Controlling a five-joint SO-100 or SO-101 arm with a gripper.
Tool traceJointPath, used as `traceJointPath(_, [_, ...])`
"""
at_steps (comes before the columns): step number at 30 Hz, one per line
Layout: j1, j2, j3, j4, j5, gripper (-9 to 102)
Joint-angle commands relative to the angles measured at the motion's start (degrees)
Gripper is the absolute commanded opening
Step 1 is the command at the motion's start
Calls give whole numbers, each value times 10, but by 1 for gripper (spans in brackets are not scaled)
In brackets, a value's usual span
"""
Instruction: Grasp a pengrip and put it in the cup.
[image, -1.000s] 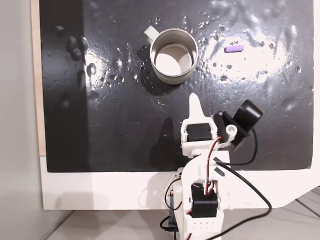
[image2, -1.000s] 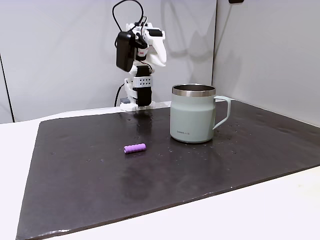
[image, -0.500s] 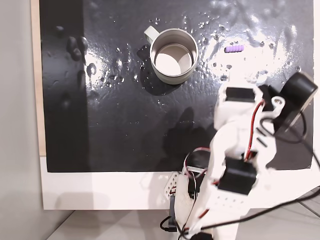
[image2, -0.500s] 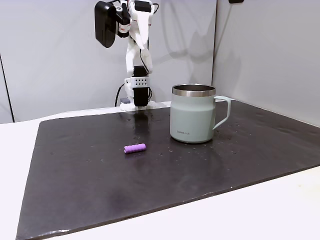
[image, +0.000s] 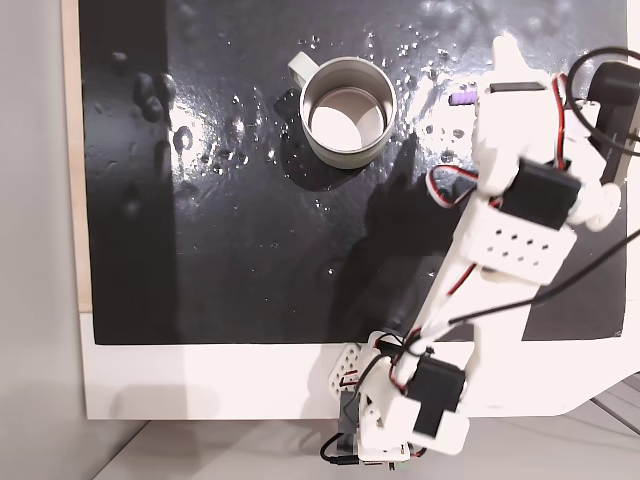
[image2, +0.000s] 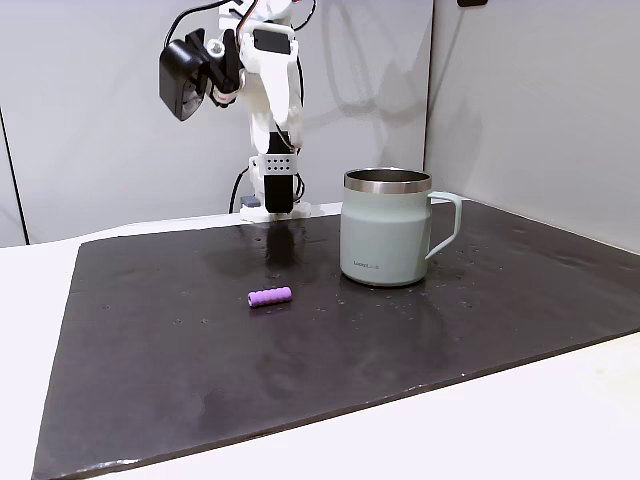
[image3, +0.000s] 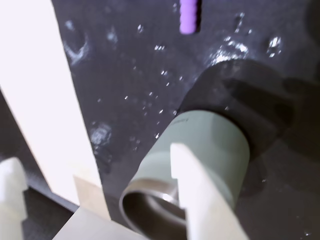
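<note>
arm swung out over the mat toward the purple tube

since half a second ago the arm has stretched forward and to the right in the top-down fixed view, its white links now covering the mat where the tube lies.

in the wrist view the gripper (image3: 95, 170) shows two white fingers with a wide gap between them and nothing held; one finger (image3: 200, 195) crosses in front of the cup (image3: 210, 145), the other sits at the lower left edge. the jaws stand apart, empty.

the pengrip (image3: 189, 16) lies flat on the black mat (image3: 125, 75) at the top of the wrist view, well apart from the fingers. in the side fixed view the pengrip (image2: 270, 297) rests on the mat (image2: 150, 380) to the left of the cup (image2: 386, 227) and a little nearer the camera, not touching it. in the top-down view a sliver of the pengrip (image: 461, 100) shows beside the arm, right of the cup (image: 347, 110).

the cup stands upright, handle (image2: 446, 222) to the right in the side view.
</note>
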Motion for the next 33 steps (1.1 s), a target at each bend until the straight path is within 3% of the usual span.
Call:
traceJointPath(1, [23, -41, -50, -45, -18, 28])
traceJointPath(22, [11, -301, -111, -163, -48, 28])
traceJointPath(33, [-16, -356, -119, -178, -39, 27])
